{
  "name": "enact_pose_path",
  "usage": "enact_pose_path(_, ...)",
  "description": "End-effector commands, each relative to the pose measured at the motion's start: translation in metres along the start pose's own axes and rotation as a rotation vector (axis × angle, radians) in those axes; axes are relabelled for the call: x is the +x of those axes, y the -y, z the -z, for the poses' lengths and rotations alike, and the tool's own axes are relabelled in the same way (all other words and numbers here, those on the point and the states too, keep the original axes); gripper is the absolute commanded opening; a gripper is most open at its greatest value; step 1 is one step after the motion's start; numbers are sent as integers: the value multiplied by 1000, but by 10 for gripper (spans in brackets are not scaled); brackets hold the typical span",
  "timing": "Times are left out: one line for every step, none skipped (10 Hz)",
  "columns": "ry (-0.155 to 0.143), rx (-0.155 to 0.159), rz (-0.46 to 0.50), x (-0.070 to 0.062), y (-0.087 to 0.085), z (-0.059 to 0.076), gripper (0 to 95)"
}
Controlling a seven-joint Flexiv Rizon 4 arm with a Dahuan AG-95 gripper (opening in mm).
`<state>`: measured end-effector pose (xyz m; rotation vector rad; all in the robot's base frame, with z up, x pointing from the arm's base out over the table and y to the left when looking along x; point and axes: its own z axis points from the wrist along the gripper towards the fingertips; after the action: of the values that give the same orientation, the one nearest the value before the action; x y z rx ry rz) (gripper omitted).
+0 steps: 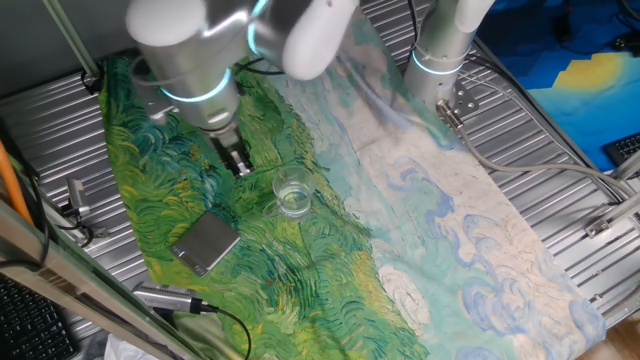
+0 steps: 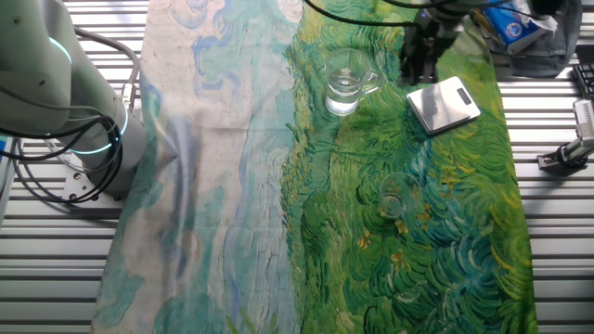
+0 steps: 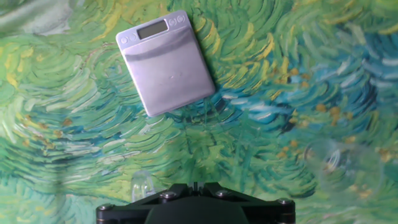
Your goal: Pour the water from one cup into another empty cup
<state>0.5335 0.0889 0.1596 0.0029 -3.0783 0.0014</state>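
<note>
A small clear glass cup (image 2: 394,197) stands on the green part of the cloth; it also shows in the hand view (image 3: 345,167) at the right. It is hidden behind the arm in one fixed view. A larger clear cup with a handle (image 1: 292,195) (image 2: 345,83) stands near the middle of the cloth. Water can be made out in the larger cup. My gripper (image 1: 240,163) (image 2: 419,72) hangs above the cloth between the handled cup and the grey block, apart from both cups. Its jaws look closed and empty; they show at the bottom of the hand view.
A grey flat square block with a small display (image 1: 205,243) (image 2: 444,102) (image 3: 166,62) lies on the cloth beside the gripper. The painted cloth (image 1: 440,240) covers a ribbed metal table (image 1: 560,170). A second arm's base (image 1: 440,60) stands at the back. Cables and clamps lie along the table edges.
</note>
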Motion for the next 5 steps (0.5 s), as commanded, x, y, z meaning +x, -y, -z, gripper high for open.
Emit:
enact_pose_path(19, 0, -13, 9, -11, -4, 0)
enact_pose_path(29, -4, -7, 9, -12, -4, 0)
enact_pose_path(36, -7, 2, 8, -13, -3, 0)
enact_pose_path(44, -18, 19, 8, -13, -2, 0)
enact_pose_path(48, -30, 40, 8, -13, -2, 0)
